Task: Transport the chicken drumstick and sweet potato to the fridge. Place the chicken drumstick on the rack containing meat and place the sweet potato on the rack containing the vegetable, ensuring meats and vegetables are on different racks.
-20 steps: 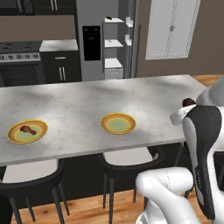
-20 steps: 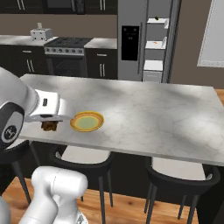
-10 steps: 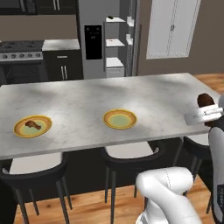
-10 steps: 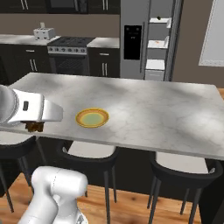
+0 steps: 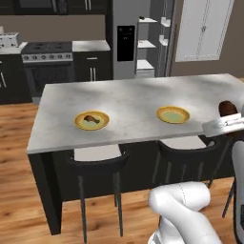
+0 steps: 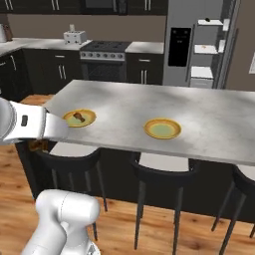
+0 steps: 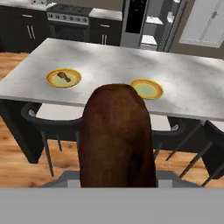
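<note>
Pincer clamped on the sweet potato, held off the island's near edge; chicken drumstick lies on a yellow plate on the island counter, fridge open behind

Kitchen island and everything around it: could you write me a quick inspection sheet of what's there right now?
Surface: grey marble island carrying two yellow plates.
Job's things: drumstick lies on the left plate; sweet potato is held in the gripper, off the island; right plate has nothing on it; fridge stands open, white shelves showing.
Clutter: nothing seen on the island besides the plates.
Gripper: shut on the sweet potato.
Cables: nothing seen.
Surroundings: black stools under the island, stove, toaster, wood floor.
</note>
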